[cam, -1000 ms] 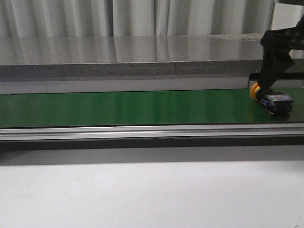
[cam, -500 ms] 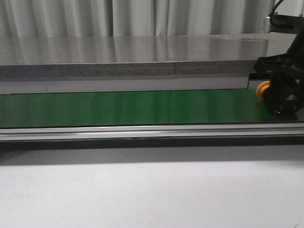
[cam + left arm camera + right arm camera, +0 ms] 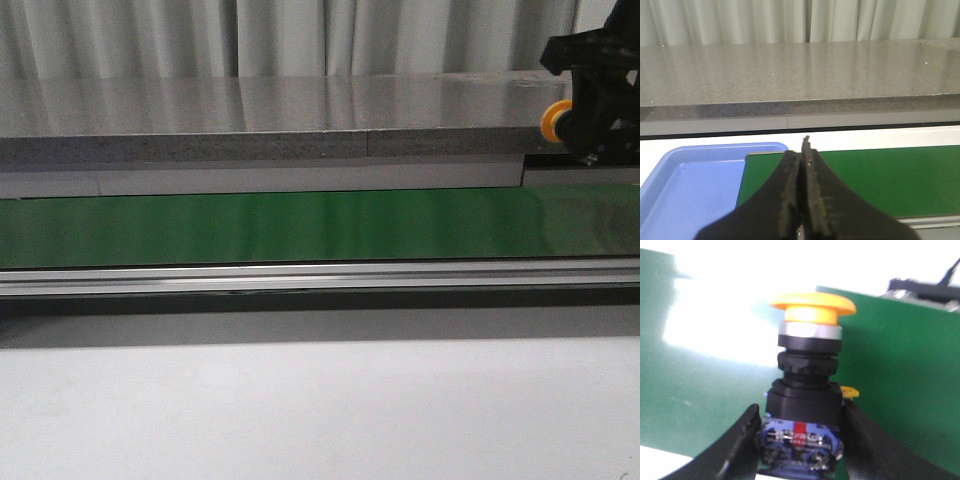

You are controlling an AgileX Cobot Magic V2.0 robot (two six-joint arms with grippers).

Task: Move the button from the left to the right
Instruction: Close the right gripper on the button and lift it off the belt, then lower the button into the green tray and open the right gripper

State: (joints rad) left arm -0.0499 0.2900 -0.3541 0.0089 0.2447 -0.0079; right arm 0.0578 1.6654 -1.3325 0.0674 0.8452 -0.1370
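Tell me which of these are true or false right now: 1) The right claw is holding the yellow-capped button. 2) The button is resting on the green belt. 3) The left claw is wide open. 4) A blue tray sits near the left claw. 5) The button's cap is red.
1) True. The right gripper is shut on the button, with a finger on each side of its black body.
2) False. In the front view the button is up in the air above the green belt.
3) False. The left gripper is shut, with its fingers pressed together and nothing between them.
4) True. The blue tray lies beside the belt's end.
5) False. The cap is yellow-orange.
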